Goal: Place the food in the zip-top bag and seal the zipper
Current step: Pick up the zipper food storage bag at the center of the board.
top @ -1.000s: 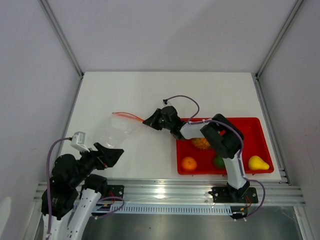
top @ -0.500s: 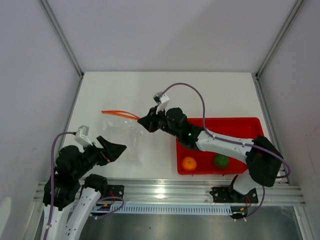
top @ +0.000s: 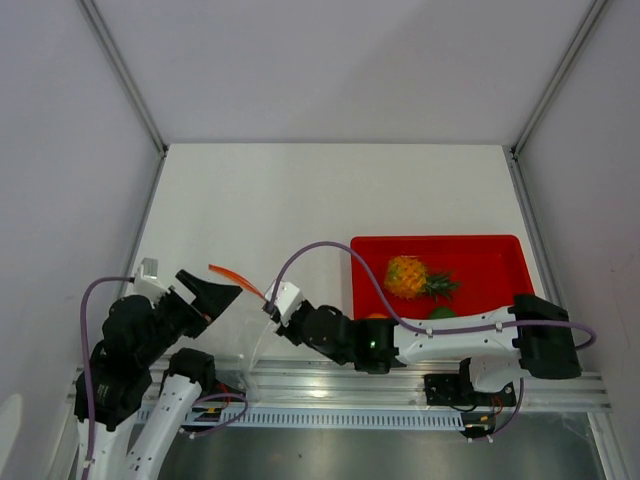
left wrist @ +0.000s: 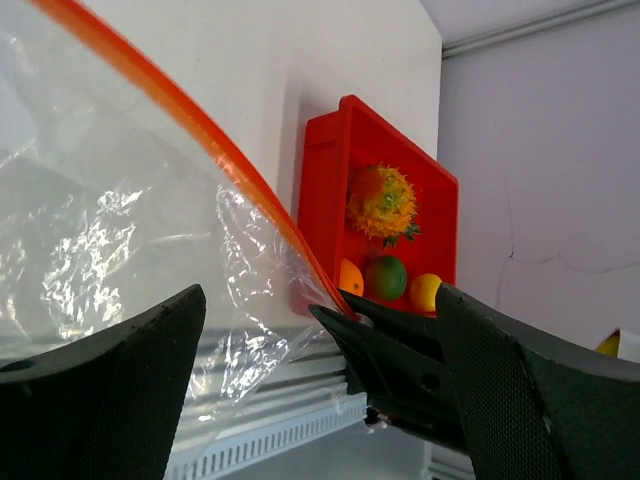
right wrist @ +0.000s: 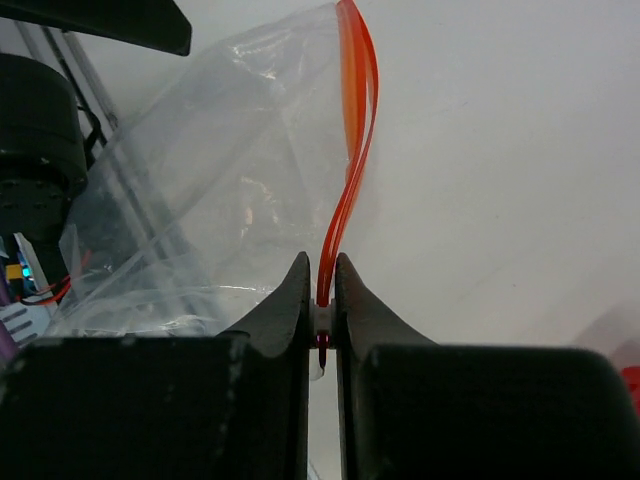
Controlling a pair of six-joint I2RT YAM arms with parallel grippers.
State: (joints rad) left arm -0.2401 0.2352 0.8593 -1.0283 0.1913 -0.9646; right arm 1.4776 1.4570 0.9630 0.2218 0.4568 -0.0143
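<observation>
White table; crinkled clear bag, orange-red zipper.

Four toy fruits in all: one pineapple, one orange ball, one green round fruit, one yellow lemon. One red tray. One clear zip-top bag, with one orange-red zipper on its top edge. Two robot arms, a left arm and a right arm, one pair of jaws apiece, so two pairs altogether. Two purple cables, a left cable and a right cable. One white tabletop.
</observation>
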